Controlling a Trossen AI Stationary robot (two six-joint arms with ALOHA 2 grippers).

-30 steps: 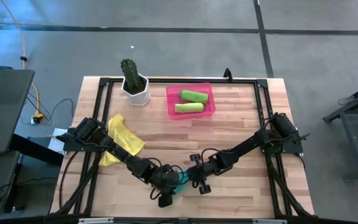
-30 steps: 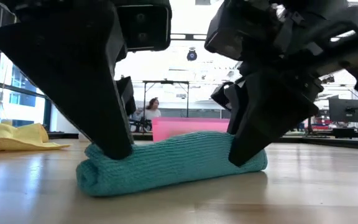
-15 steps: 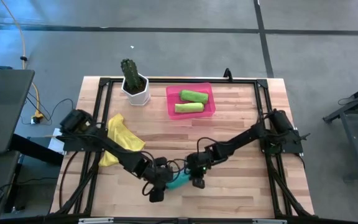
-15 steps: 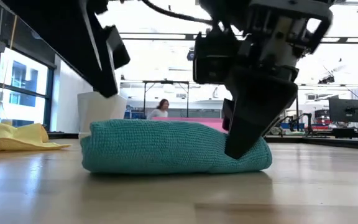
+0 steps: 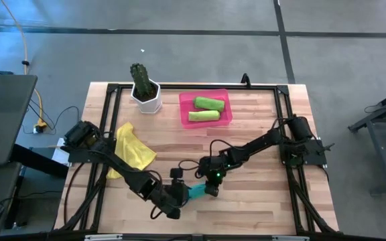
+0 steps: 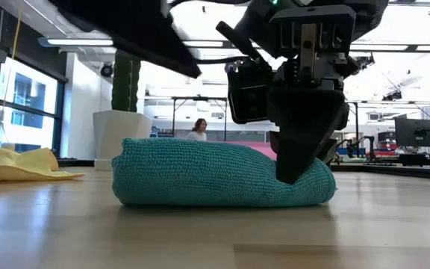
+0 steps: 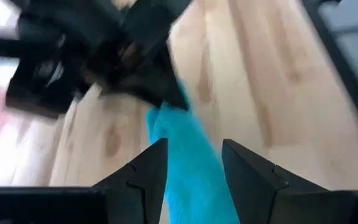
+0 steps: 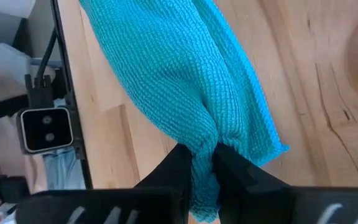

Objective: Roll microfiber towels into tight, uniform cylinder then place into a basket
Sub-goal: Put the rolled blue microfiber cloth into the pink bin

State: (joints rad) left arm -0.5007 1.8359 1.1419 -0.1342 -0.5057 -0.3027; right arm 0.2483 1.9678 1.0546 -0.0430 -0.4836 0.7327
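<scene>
The teal towel (image 5: pixel 196 193), rolled into a thick bundle, lies on its side on the table near the front edge (image 6: pixel 200 172). My right gripper (image 5: pixel 210 189) is shut on its right end (image 8: pixel 202 155). My left gripper (image 5: pixel 177 201) hovers open well above the roll's other end, its fingers clear of the roll. A yellow towel (image 5: pixel 131 150) lies crumpled at the left. The pink basket (image 5: pixel 183 110) at the back holds two lime green rolls (image 5: pixel 210 103). My right gripper pinches a puckered bunch of cloth (image 8: pixel 199 140) on the roll's upper side, close to one end, between its two fingers. The fingers (image 6: pixel 298 153) slant down from above, from the table's right. The roll lies flat on the table, not lifted.
A white pot with a cactus (image 5: pixel 145 94) stands at the back left beside the basket. A black frame runs around the table's edge (image 5: pixel 281 90). Bare wood lies between the teal roll and the basket. A person sits far off in the room (image 6: pixel 197 128).
My left gripper has let go of the roll's left end and risen clear of it, turning as it went. My right gripper has rolled its wrist, still shut on the towel. The roll still lies on the table.
</scene>
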